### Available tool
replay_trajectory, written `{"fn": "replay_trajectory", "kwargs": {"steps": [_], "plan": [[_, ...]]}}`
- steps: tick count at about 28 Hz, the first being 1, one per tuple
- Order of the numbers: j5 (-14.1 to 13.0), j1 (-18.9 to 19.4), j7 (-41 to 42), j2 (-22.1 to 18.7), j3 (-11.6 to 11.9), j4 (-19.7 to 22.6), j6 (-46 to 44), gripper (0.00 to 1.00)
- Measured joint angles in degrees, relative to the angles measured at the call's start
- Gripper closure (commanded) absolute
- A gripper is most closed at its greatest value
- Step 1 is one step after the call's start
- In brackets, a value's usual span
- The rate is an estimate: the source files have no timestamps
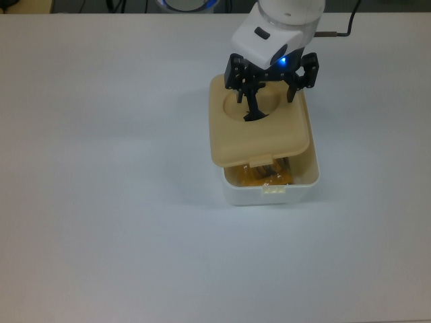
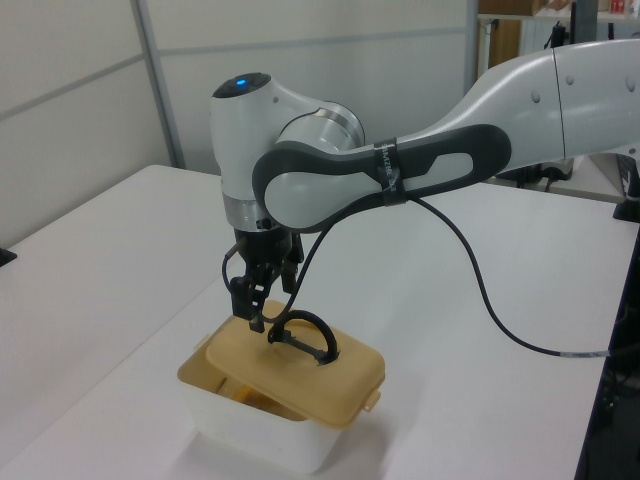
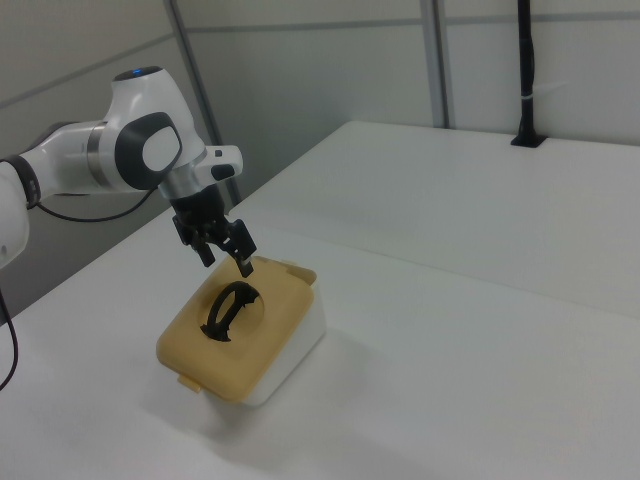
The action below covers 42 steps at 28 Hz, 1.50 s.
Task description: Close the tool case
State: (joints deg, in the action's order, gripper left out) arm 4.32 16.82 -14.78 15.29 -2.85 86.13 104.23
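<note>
On a white desk [image 1: 101,202], a small white rectangular plastic box [image 1: 296,190] with rounded corners sits under its beige lid [image 1: 259,138], which lies askew, shifted toward 11 o'clock in the top view and leaving the 5 o'clock corner uncovered. Above the lid's black handle [image 2: 305,335], the black end effector [image 1: 273,84] hovers with fingers spread wide, gripping nothing.

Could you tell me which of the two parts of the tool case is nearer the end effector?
The beige lid, right beneath the open end effector; the white box lies lower, partly uncovered.
</note>
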Motion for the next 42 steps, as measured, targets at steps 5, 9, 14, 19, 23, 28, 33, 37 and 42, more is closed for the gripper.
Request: {"fn": "replay_trajectory", "kwargs": {"steps": [5, 9, 14, 19, 23, 28, 33, 37, 42], "plan": [[0.0, 0.0, 0.0, -0.1, 0.0, 0.0, 0.0, 0.00], [0.0, -0.1, 0.0, -0.8, 0.3, -0.2, 0.0, 0.00], [0.0, -1.8, 0.0, -3.2, 0.6, -0.3, -0.1, 0.00], [0.0, -4.5, 0.9, -6.0, 0.6, -0.3, -1.2, 0.00], [-0.5, -6.1, 2.6, -7.5, 0.6, -0.3, -2.8, 0.00], [-0.9, -6.2, 3.1, -7.7, 0.3, 0.2, -3.3, 0.00], [-0.9, -6.1, 3.1, -7.6, -0.2, 0.8, -3.3, 0.00], [-0.9, -6.2, 3.1, -7.7, -0.1, 0.8, -3.3, 0.00], [-0.9, -6.3, 3.1, -8.0, 0.2, 0.8, -3.5, 0.00]]}}
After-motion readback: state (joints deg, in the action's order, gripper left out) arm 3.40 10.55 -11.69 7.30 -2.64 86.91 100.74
